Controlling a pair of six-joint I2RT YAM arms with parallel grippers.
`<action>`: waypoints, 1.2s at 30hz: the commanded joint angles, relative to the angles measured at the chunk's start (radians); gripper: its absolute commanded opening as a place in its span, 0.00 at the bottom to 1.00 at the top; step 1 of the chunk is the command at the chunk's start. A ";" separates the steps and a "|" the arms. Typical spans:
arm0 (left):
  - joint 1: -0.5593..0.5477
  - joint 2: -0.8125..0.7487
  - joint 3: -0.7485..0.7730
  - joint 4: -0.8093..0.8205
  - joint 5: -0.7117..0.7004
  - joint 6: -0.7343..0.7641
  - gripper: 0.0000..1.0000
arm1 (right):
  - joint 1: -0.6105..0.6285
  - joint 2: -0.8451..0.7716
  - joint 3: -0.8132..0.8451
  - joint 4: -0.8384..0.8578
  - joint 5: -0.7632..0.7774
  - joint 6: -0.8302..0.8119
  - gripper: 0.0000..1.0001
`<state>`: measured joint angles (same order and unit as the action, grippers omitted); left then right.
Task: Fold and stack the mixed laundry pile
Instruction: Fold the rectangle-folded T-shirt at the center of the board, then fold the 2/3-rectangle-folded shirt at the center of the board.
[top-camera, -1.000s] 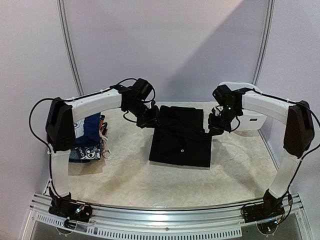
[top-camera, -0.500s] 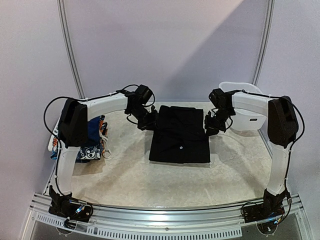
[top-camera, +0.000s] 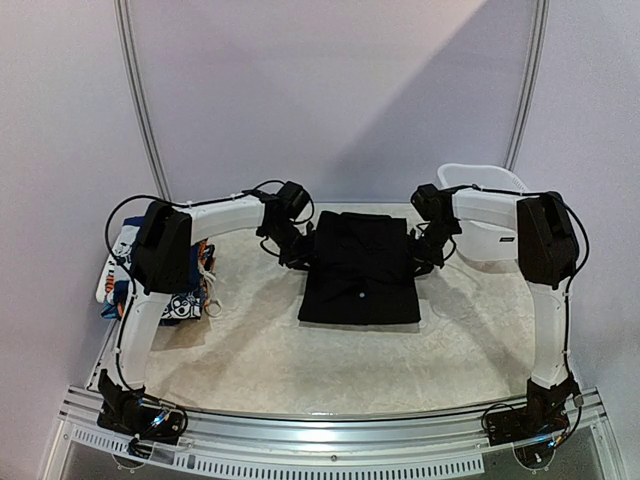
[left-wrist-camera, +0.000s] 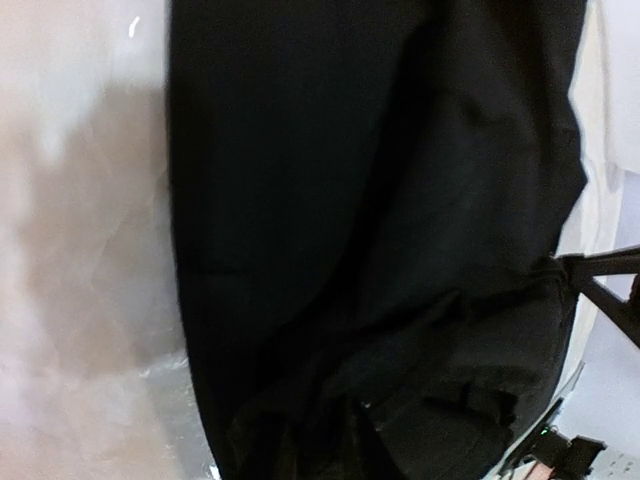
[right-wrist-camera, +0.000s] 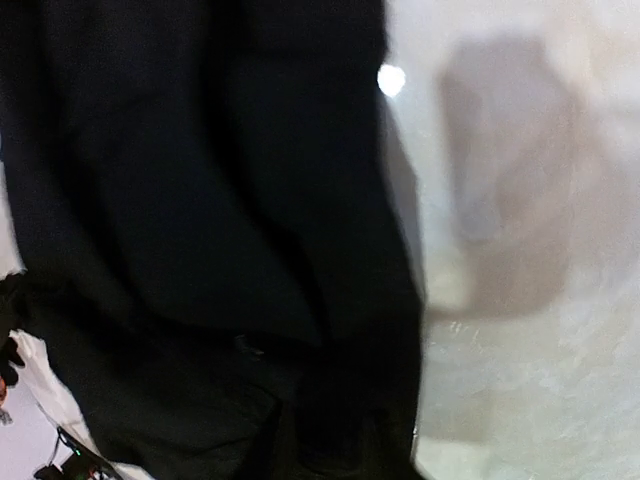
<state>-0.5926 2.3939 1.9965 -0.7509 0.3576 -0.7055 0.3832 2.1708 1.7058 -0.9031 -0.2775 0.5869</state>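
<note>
Both my arms reach forward, elbows out, wrists turned inward. My left gripper at left edge of black garment, my right gripper at its right edge; cannot tell if either is clenched or released. Black garment folded to rectangle, flat on desk. Print garment bunched well left of it. Tub right of it, contents hidden.

The shirt at centre frame is plain black with one small white dot. The table is mottled beige. At left, the cloth is blue with white cartoon print and orange bits. The tub, upper right, is white.
</note>
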 joint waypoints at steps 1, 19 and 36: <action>0.015 -0.045 0.102 -0.031 -0.033 0.025 0.25 | -0.017 -0.010 0.135 -0.035 -0.021 0.004 0.33; -0.031 -0.456 -0.316 -0.022 -0.152 0.095 0.57 | 0.133 -0.346 -0.095 -0.012 -0.006 -0.051 0.58; -0.203 -0.617 -0.523 -0.057 -0.158 0.169 0.47 | 0.200 -0.012 0.071 0.004 0.001 -0.084 0.27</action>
<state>-0.7528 1.8225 1.5158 -0.7898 0.2146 -0.5636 0.5926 2.0647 1.6676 -0.8806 -0.2962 0.5373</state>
